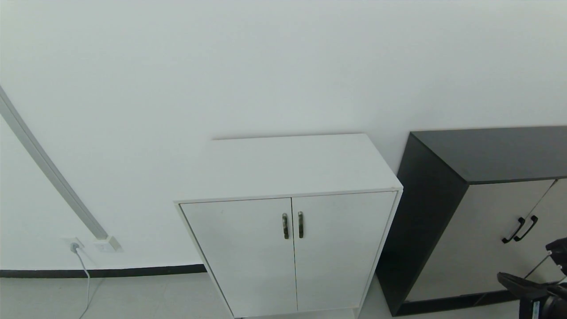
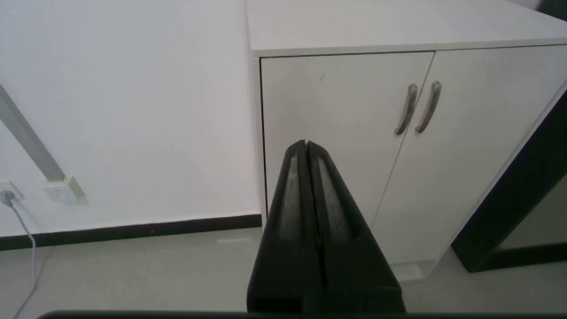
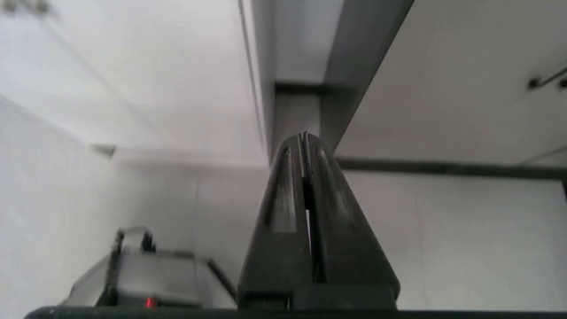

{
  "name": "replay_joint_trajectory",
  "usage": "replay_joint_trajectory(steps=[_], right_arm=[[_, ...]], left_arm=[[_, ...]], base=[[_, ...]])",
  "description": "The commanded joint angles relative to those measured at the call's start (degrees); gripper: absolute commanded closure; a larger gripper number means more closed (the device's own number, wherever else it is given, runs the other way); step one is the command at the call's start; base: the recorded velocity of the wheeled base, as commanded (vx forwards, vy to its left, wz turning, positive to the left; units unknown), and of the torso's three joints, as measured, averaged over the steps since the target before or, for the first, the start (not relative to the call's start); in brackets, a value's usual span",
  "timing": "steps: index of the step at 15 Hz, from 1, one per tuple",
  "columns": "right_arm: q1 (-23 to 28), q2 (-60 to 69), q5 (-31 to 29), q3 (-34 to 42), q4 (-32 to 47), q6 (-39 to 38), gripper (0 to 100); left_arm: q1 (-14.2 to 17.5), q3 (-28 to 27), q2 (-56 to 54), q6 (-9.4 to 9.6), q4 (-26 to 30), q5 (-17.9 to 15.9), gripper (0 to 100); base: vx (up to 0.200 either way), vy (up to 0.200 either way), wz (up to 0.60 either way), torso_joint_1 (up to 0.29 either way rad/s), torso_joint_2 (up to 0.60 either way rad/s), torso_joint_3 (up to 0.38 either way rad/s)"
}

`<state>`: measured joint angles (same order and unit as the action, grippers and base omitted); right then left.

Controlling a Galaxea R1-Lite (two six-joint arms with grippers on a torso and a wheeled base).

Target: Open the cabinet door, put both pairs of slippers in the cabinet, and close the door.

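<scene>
White cabinet [image 1: 288, 168]: dead centre in the head view, back against the wall, standing on the pale floor [image 1: 155, 297], with a black cabinet [image 1: 487, 153] just beside it on the robot's right.
Cabinet doors: both shut. The left door [image 1: 241, 252] and right door [image 1: 339, 248] meet flush down the middle.
Handles: two upright bar pulls, left handle [image 1: 285, 226] and right handle [image 1: 300, 224], side by side at the doors' inner edges, nothing touching them.
Left gripper [image 2: 306, 149]: fingers pressed flat together with nothing between them. It hangs in front of the left door, apart from it.
Right gripper [image 3: 306, 140]: jaws closed on each other, empty too. It is low on the robot's right, facing the narrow gap between the white cabinet and the black one.
Black cabinet: dark top and side, grey doors closed, two black handles.
Wall socket [image 1: 74, 244]: low on the wall to the left, with a grey cable [image 1: 86, 274] plugged in and dropping to the floor. A grey conduit [image 1: 48, 170] slants up the wall nearby.
</scene>
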<state>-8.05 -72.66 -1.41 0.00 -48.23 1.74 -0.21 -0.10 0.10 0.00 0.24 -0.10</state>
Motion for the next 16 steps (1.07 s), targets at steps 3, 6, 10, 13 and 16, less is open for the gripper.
replay_joint_trajectory(steps=[3,6,10,13,16], right_arm=[[-1.62,12.54,0.54,0.0,15.97,0.01,100],[-1.62,22.03,0.8,0.0,29.86,0.01,100],[-1.62,29.59,0.97,0.0,40.58,-0.25,100],[-1.97,34.34,2.91,0.0,45.5,-0.16,100],[-3.56,37.94,3.35,0.0,48.58,0.01,100]], left_arm=[[0.03,0.01,-0.01,0.0,0.02,0.01,100],[0.03,0.01,-0.01,0.0,0.02,0.01,100],[0.03,0.01,-0.01,0.0,0.02,0.01,100],[0.03,0.01,-0.01,0.0,0.02,-0.08,100],[0.03,0.01,-0.01,0.0,0.02,0.01,100]], base=[[0.0,0.0,0.0,0.0,0.0,0.0],[0.0,0.0,0.0,0.0,0.0,0.0],[0.0,0.0,0.0,0.0,0.0,0.0],[0.0,0.0,0.0,0.0,0.0,0.0],[0.0,0.0,0.0,0.0,0.0,0.0]])
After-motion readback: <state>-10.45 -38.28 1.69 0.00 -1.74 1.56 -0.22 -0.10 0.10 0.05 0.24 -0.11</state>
